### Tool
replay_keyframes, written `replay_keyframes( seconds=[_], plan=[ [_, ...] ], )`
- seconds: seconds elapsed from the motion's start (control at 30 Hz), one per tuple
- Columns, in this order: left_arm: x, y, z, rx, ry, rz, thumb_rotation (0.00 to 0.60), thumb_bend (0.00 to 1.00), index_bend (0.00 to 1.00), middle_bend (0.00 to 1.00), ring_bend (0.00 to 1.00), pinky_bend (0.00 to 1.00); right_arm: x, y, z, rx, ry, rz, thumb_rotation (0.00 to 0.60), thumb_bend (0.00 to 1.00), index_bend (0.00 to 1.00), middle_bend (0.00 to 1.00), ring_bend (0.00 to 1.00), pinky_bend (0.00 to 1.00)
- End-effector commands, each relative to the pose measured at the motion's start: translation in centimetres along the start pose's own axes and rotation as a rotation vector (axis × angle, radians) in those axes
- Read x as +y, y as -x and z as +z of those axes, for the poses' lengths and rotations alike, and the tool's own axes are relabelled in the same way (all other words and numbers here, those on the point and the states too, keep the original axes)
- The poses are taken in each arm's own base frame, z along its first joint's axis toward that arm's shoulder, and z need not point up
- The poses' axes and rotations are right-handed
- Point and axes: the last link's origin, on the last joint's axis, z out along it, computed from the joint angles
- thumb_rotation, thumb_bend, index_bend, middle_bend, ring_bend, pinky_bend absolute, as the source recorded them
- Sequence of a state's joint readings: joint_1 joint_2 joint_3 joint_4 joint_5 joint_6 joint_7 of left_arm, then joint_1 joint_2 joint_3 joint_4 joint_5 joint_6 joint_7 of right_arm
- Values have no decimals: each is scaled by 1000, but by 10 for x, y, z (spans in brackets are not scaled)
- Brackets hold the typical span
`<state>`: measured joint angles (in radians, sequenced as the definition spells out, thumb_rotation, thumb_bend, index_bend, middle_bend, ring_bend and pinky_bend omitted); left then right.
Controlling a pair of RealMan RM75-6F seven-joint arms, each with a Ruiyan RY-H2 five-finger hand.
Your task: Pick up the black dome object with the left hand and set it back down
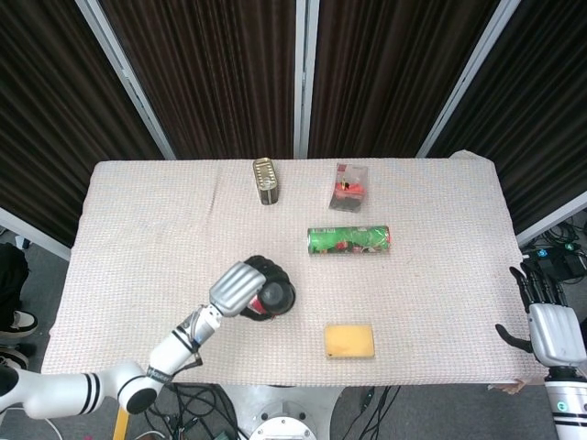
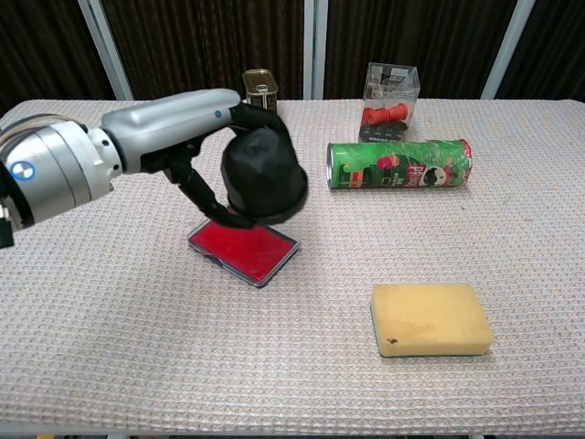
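My left hand [image 2: 215, 151] grips the black dome object [image 2: 264, 176] and holds it in the air above the table. In the head view the left hand [image 1: 240, 289] and the dome [image 1: 274, 298] hang over the red flat case, hiding most of it. In the chest view the dome sits above the far part of the red case [image 2: 245, 250]. My right hand [image 1: 546, 321] stays off the table's right edge with its fingers spread and nothing in it.
On the cloth-covered table [image 2: 110, 329] lie a green chip can [image 2: 398, 165] on its side, a yellow sponge [image 2: 430, 318] at the front right, a small tin [image 2: 259, 91] and a clear box with red items [image 2: 391, 103] at the back.
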<state>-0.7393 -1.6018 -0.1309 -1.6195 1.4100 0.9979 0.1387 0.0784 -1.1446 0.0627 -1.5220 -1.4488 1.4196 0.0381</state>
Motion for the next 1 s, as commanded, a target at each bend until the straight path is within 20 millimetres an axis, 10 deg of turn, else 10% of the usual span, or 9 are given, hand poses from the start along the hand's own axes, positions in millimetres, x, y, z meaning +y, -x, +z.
replay_keyframes(
  seconds=[0.03,0.33,0.43,0.57,0.83,1.0],
  plan=[
    [-11,-6,2,-9,-27,43,600,299,492,564,259,216,2,-1,0,2,6,2,600,101,0,0,0,0],
    [-153,-71,24,144,-509,263,600,299,493,564,259,215,4,1,2,-4,16,1,600,101,0,0,0,0],
    [-172,-86,22,156,-573,217,600,299,493,559,258,215,5,-1,2,3,23,2,600,101,0,0,0,0],
    [-139,-80,21,157,-441,191,600,299,492,555,258,216,6,1,3,-2,30,0,600,101,0,0,0,0],
    [13,-14,-13,-22,65,102,600,298,490,561,258,215,4,2,2,-4,16,3,600,101,0,0,0,0],
    [6,-20,-4,-23,13,85,600,299,489,561,258,215,9,0,2,-1,28,10,600,101,0,0,0,0]
  ],
)
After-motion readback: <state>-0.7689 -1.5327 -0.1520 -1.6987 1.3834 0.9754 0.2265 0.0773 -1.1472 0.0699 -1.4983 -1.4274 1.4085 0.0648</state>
